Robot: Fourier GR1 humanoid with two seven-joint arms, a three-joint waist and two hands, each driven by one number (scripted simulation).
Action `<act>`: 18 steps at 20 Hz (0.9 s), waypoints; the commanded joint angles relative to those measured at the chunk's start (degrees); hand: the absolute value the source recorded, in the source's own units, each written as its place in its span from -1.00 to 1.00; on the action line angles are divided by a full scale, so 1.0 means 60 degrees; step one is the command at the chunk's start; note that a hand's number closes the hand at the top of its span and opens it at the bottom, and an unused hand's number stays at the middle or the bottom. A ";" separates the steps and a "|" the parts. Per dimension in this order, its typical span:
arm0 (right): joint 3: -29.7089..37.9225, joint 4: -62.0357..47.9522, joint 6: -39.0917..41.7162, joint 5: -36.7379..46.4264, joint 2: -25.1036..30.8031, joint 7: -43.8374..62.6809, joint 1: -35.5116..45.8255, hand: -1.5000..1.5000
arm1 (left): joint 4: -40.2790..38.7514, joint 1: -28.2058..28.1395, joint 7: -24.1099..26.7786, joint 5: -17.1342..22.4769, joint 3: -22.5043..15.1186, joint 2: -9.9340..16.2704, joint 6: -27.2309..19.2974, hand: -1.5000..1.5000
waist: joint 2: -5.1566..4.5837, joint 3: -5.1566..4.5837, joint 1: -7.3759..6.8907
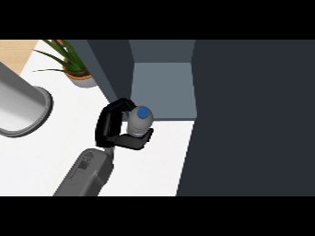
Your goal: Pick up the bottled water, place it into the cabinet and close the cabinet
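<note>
The bottled water (141,120), pale with a blue cap, stands upright just in front of the open cabinet (161,87). My left hand (114,125) is curled round the bottle from its left side, with fingers behind it and the thumb in front of it. The bottle's lower part is hidden by the hand. The cabinet's grey shelf lies directly beyond the bottle. The cabinet's dark door (262,120) stands open and fills the right side of the view. My right hand does not show.
A large grey cylinder (10,103) stands upright on the white counter (31,166) at the left. A potted plant (75,69) stands at the back left, beside the cabinet's dark side wall (109,69).
</note>
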State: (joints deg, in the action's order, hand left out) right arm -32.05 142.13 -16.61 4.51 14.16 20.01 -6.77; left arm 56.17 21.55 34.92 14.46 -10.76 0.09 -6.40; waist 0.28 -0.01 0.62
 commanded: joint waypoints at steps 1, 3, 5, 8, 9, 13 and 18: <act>-0.0314 0.1001 0.0040 0.0677 0.0170 0.0003 -0.0761 -1.00 | 0.0747 -0.0002 -0.0526 0.0525 -0.0837 -0.0014 -0.0810 1.00 | -0.0021 0.0002 -0.0004; -0.0319 0.1007 0.0060 0.0608 0.0317 -0.0335 -0.1005 -1.00 | 0.1641 0.0145 -0.1735 0.0310 -0.0875 -0.0015 -0.1159 1.00 | -0.0002 0.0007 -0.0031; -0.0135 0.0356 -0.0170 0.0698 -0.0123 0.0338 0.0055 -1.00 | 0.1465 0.0880 -0.1775 0.0915 -0.1233 -0.0015 -0.1788 1.00 | -0.0030 -0.0002 -0.0026; 0.0640 0.0959 0.0296 -0.0333 0.0427 0.0201 -0.0249 -1.00 | 0.1172 0.1735 -0.2253 0.0799 -0.1336 -0.0015 -0.2577 1.00 | -0.0043 0.0005 0.0014; -0.0021 0.1392 0.0193 0.0326 0.0571 0.0181 -0.0865 -1.00 | 0.0829 0.1598 -0.1875 0.0897 -0.1807 -0.0015 -0.2798 1.00 | -0.0032 0.0002 0.0090; -0.0102 0.1021 0.0143 0.0268 0.0380 -0.0195 -0.0763 -1.00 | -0.0298 0.2660 -0.1793 0.1398 -0.2042 -0.0015 -0.3491 1.00 | -0.0057 0.0000 0.0164; -0.0267 0.1031 0.0005 0.0494 0.0442 0.0072 -0.0734 -1.00 | -0.0794 0.3492 -0.2869 0.1311 -0.1189 -0.0015 -0.3348 1.00 | -0.0046 -0.0001 0.0090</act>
State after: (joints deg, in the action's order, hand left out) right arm -32.80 142.91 -16.71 3.82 16.08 18.21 -9.99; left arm 54.46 37.53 21.56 21.06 -19.08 0.01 -24.26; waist 0.03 -0.01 1.16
